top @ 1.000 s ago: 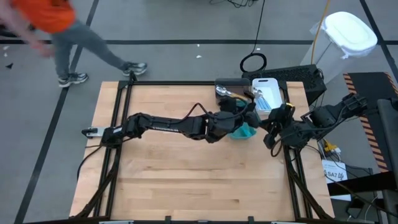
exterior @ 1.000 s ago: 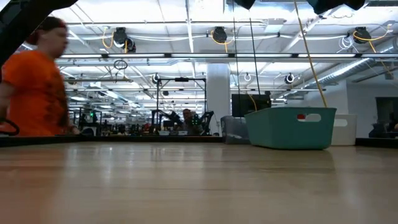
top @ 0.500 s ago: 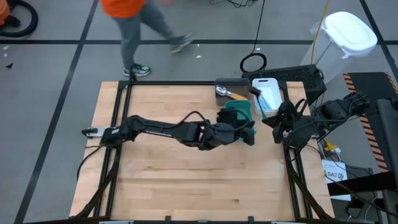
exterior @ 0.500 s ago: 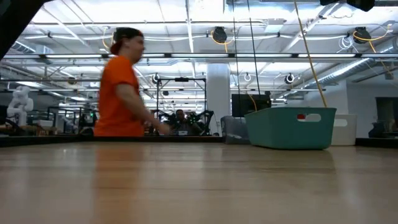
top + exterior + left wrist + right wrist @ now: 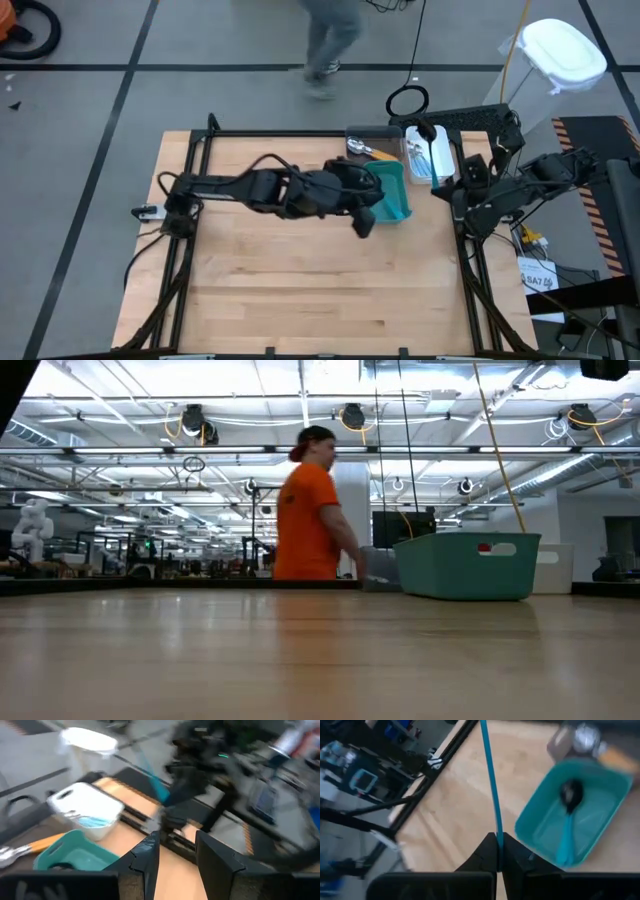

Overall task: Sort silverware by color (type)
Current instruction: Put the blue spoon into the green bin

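My right gripper hangs at the table's right edge, beside the white bin, and is shut on a thin light-blue utensil. My left gripper is open and empty above the table, just left of the teal bin. In the right wrist view the teal bin holds a dark spoon head and a light-blue piece. Light-blue silverware lies in the white bin. An orange-handled utensil lies in the gray bin. My right gripper pinches one end of the light-blue utensil's handle between its two shut fingers. The fingers slant down from the table's right side. The utensil runs straight on from the fingertips, lifted clear over the table.
The three bins stand close together at the far right of the table. The black frame rail runs along the right edge under my right arm. A person in an orange shirt walks behind the table's far edge. Bare wood lies near and left.
My left gripper has drawn back from the teal bin toward the table's left and has risen. My right gripper has moved toward the far edge along the right rail and has rolled. The person has walked from left to right behind the table.
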Robot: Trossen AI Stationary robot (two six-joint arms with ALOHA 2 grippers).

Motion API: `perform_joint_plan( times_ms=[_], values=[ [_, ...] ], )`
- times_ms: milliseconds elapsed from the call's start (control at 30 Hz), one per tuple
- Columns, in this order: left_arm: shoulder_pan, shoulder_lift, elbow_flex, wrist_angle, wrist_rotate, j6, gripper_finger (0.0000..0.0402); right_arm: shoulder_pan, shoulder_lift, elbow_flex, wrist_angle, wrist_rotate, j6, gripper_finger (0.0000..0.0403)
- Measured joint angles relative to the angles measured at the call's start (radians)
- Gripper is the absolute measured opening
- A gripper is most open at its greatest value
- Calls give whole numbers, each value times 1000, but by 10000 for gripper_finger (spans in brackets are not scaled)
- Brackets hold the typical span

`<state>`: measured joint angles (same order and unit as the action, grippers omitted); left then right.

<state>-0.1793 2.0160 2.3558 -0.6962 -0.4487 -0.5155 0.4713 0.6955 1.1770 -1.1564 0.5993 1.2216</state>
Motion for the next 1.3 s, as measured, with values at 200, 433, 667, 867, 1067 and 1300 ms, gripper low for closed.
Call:
perform_joint_plan(
  times_ms=[200, 433, 667, 867, 1067, 1300],
  values=[
    [25, -53, 0, -59, 198, 116, 124, -1, 25, 0, -19, -122, 216, 0],
    [41, -81, 0, -184, 267, 178, 124, -22, 113, 0, -26, -243, 303, 0],
    [18, -88, 0, -379, 274, 195, 124, -125, 206, 0, 105, -374, 221, 0],
    [-15, -89, 0, -535, 276, 227, 124, -254, 245, 0, 126, -495, 91, 0],
    [-35, -89, 0, -638, 276, 222, 124, -438, 247, -1, 80, -672, -66, 1],
    [-38, -89, 0, -642, 268, 200, 124, -641, 249, -101, 80, -865, -261, 1]
  ],
)
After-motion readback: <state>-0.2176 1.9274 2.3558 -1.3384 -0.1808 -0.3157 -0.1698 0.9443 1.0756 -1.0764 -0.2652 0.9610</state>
